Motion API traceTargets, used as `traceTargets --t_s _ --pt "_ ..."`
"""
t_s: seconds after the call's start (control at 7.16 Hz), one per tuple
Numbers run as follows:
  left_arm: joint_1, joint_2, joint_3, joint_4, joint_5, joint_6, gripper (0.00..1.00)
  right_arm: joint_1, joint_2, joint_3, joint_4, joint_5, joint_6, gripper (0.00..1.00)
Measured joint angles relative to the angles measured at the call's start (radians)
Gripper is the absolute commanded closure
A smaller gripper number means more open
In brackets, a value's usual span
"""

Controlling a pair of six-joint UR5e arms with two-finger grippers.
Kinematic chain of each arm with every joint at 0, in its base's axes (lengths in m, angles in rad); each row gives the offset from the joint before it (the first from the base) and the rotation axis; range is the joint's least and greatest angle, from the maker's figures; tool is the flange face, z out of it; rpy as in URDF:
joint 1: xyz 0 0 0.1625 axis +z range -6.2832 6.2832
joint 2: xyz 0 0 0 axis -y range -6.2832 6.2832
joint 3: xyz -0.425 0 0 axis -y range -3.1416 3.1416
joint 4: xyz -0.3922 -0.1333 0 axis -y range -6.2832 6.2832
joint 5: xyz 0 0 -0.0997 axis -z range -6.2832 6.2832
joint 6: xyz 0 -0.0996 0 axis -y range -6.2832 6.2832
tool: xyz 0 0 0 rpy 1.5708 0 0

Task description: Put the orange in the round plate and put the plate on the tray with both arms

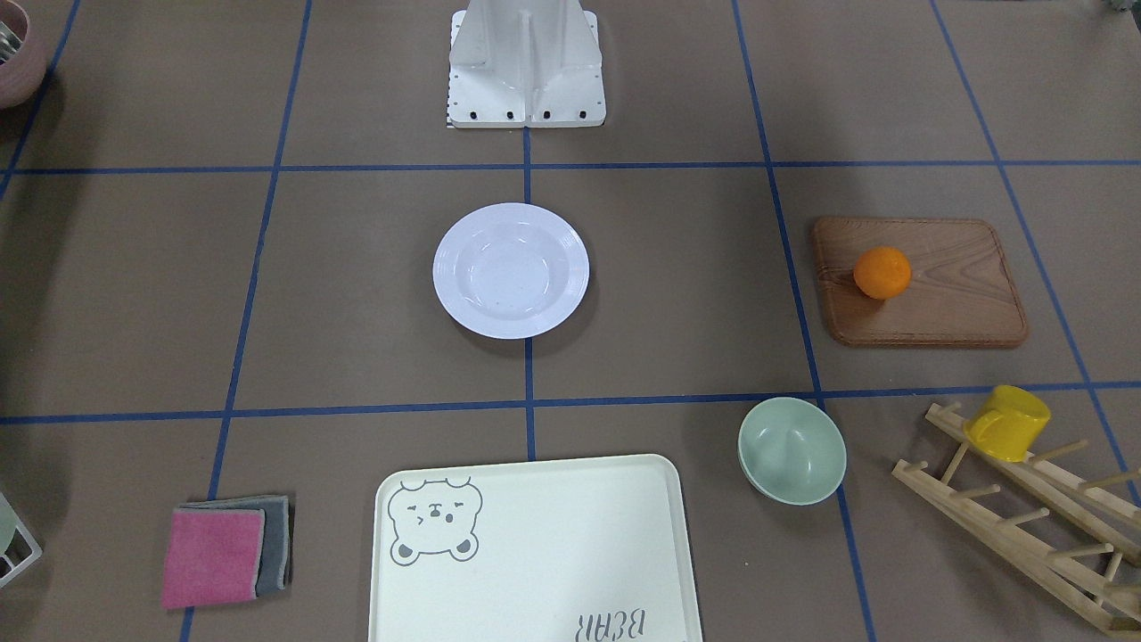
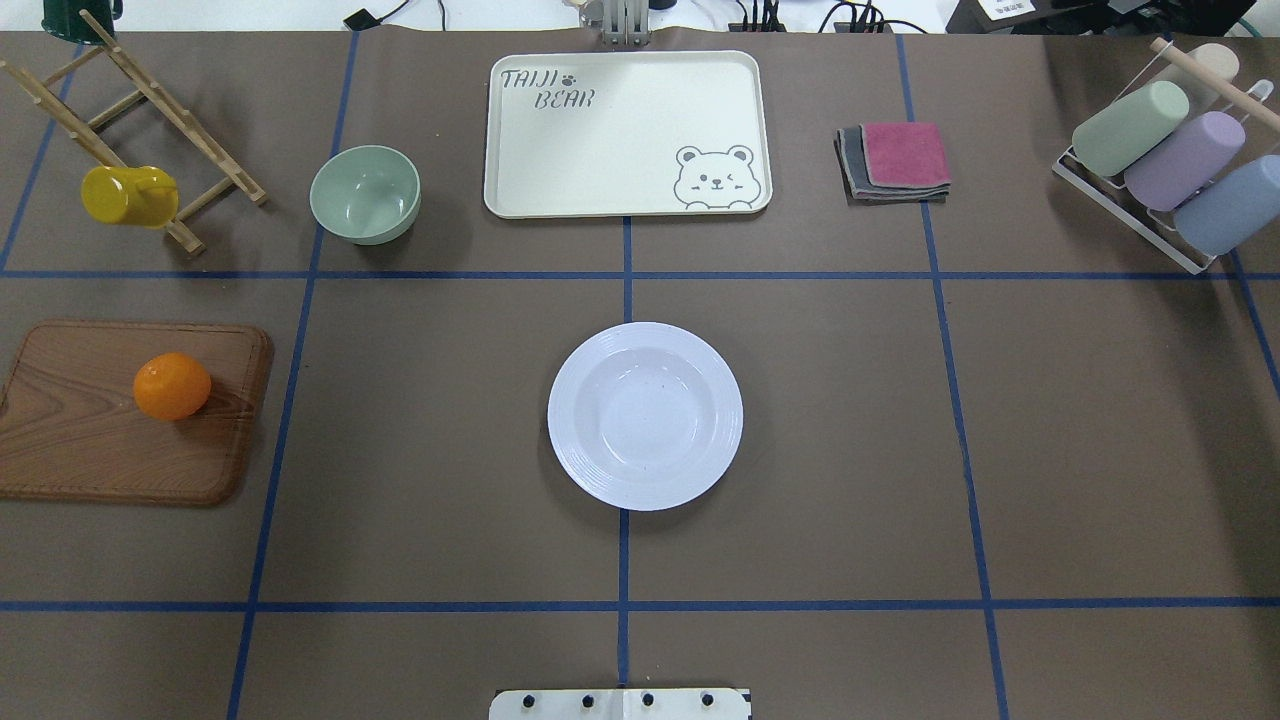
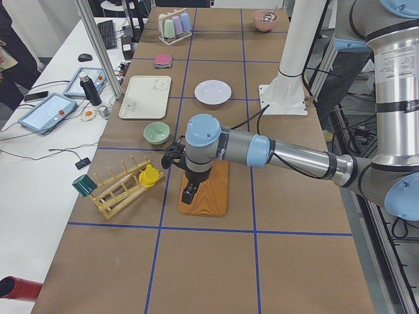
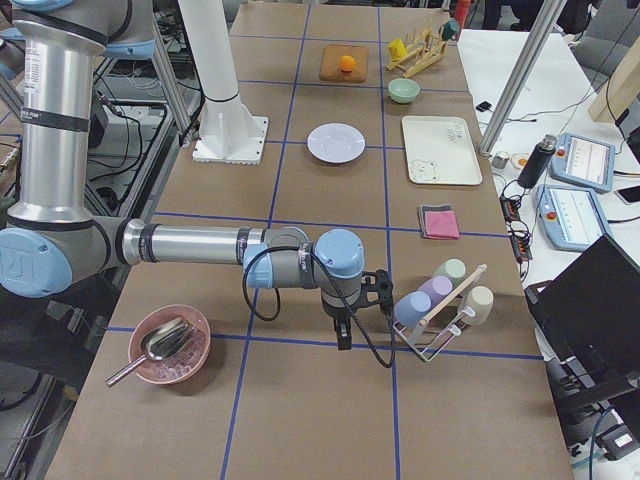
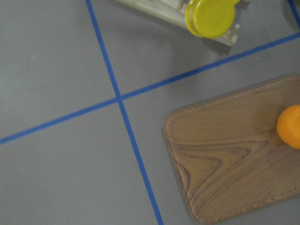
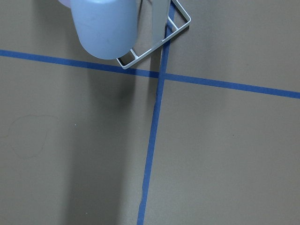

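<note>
The orange rests on a brown wooden board at the table's left. In the left wrist view the orange shows at the right edge. The white round plate sits empty at the table's middle. The cream tray with the bear drawing lies beyond it, also empty. My left gripper hangs over the board in the exterior left view; it is open. My right gripper hangs near the cup rack; it is open too.
A pale green bowl stands left of the tray. A wooden rack holds a yellow mug. Folded pink and grey cloths lie right of the tray. A wire rack with pastel cups is far right. A pink bowl holds a spoon.
</note>
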Motion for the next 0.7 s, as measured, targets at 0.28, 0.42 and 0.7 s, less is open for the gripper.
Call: traceTargets --t_s 0.28,0.42,0.7 --pt "0.026 -0.018 0.035 -0.145 -0.052 -0.103 0.01 0.0 0.006 0.005 0.001 0.003 0.024 0.0" --pt "0.083 -0.038 0.036 -0.176 -0.058 -0.202 0.01 -0.001 0.01 0.008 0.001 0.003 0.039 0.0" --pt "0.236 -0.079 0.037 -0.26 0.002 -0.484 0.01 -0.001 0.013 0.008 0.002 0.003 0.048 0.0"
